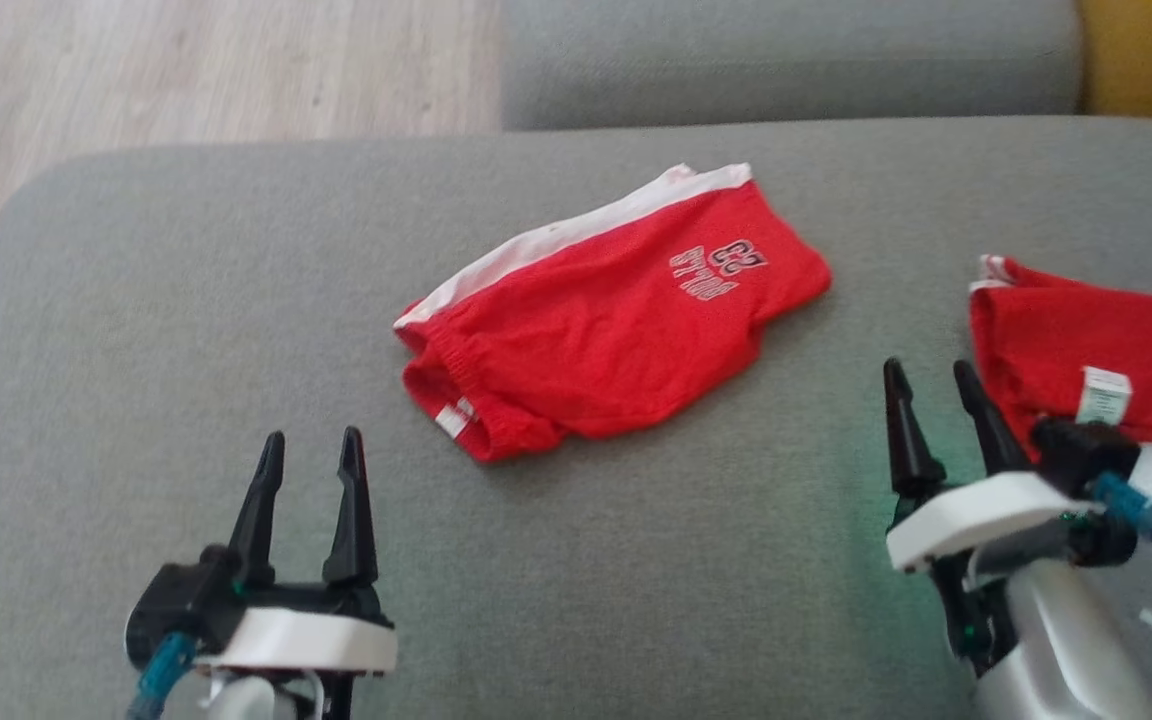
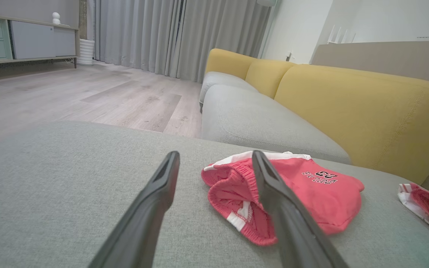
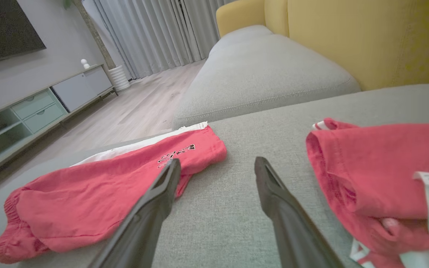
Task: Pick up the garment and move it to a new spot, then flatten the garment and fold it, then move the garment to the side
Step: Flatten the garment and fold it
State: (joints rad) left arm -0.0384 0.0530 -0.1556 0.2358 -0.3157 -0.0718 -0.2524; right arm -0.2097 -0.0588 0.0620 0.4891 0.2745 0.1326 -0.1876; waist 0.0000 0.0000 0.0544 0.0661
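A pair of red shorts with a white side stripe and dark print, the garment (image 1: 608, 320), lies loosely folded in the middle of the grey cushion (image 1: 186, 300). The left wrist view has the garment (image 2: 311, 190) just ahead and to the right; the right wrist view has it (image 3: 99, 193) ahead on the left. My left gripper (image 1: 311, 450) hovers open near the cushion's front, short of the garment's waistband. My right gripper (image 1: 929, 378) stands open to the garment's right, nothing between its fingers.
A second red garment (image 1: 1096, 360) with a white label lies at the cushion's right edge, right beside my right gripper. Another grey cushion (image 1: 786, 60) and a yellow backrest (image 2: 363, 108) stand behind. Wooden floor (image 1: 186, 70) lies beyond the far left edge.
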